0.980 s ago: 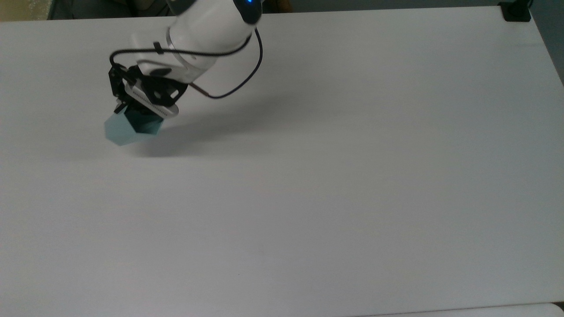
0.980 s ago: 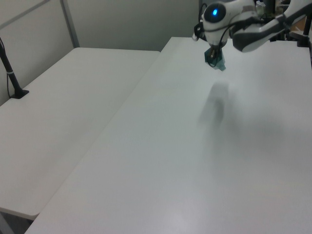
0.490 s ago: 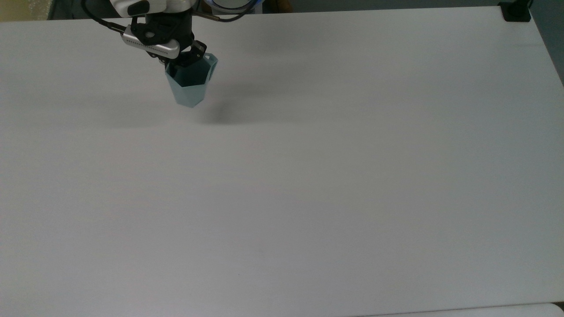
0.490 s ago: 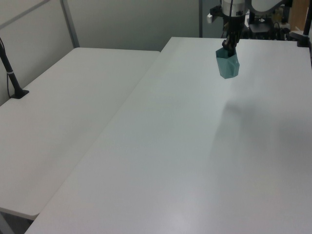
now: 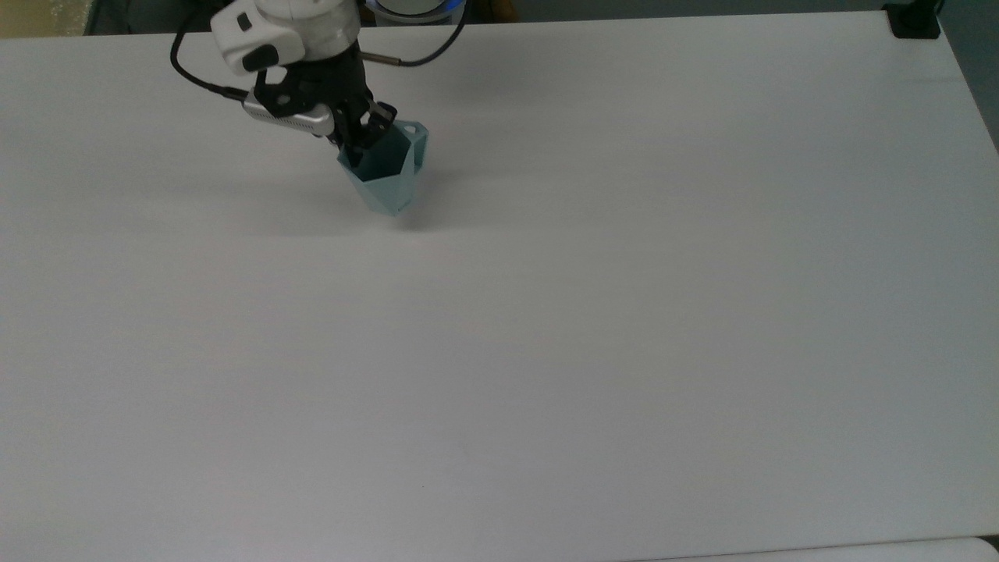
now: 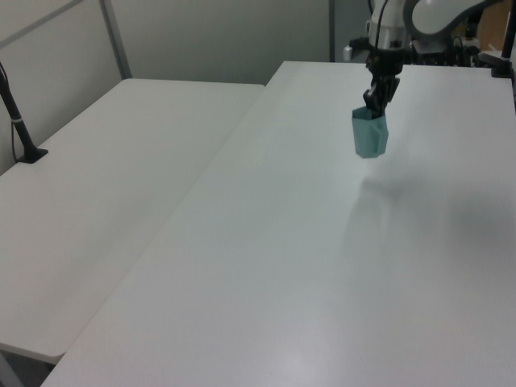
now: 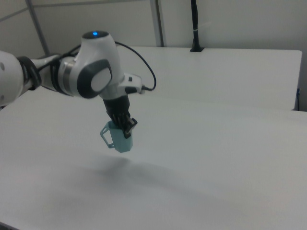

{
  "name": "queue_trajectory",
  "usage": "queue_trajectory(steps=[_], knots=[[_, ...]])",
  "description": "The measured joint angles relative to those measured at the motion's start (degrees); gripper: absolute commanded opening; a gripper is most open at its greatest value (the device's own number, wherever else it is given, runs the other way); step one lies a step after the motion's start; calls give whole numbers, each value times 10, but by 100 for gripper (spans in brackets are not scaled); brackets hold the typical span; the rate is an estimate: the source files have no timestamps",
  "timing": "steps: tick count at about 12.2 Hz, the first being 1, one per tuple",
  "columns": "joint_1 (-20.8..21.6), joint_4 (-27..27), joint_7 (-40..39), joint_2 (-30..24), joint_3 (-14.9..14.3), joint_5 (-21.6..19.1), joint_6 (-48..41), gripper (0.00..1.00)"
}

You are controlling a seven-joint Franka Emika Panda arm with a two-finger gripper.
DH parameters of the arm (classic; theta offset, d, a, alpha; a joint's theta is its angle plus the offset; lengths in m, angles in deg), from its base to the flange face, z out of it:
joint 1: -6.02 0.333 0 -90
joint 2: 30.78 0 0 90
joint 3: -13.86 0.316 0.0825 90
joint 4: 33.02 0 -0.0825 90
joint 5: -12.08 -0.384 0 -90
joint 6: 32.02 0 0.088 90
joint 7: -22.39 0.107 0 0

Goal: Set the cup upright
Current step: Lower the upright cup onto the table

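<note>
Teal plastic cup (image 5: 388, 170) hangs mouth-up just above the white table (image 5: 546, 312), gripper (image 5: 367, 136) pinching its rim, so it should land on its base, I reckon.

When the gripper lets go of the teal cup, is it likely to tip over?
The cup tapers to a narrow base below a wider rim, so it probably tips easily. The gripper carries it by one wall without visible bending, so it seems stiff and light. It hangs above the table, slightly tilted, so releasing now looks risky.

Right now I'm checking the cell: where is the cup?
The cup hangs mouth-up from the gripper, above the table, upper left in the top view.
</note>
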Motion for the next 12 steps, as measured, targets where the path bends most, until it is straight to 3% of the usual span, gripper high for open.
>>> queue_trajectory(steps=[6,11,12], knots=[[0,-55,15,29,0,-30,122,0],[1,-62,15,41,0,-30,125,0],[1,-62,15,42,0,-30,125,31]])
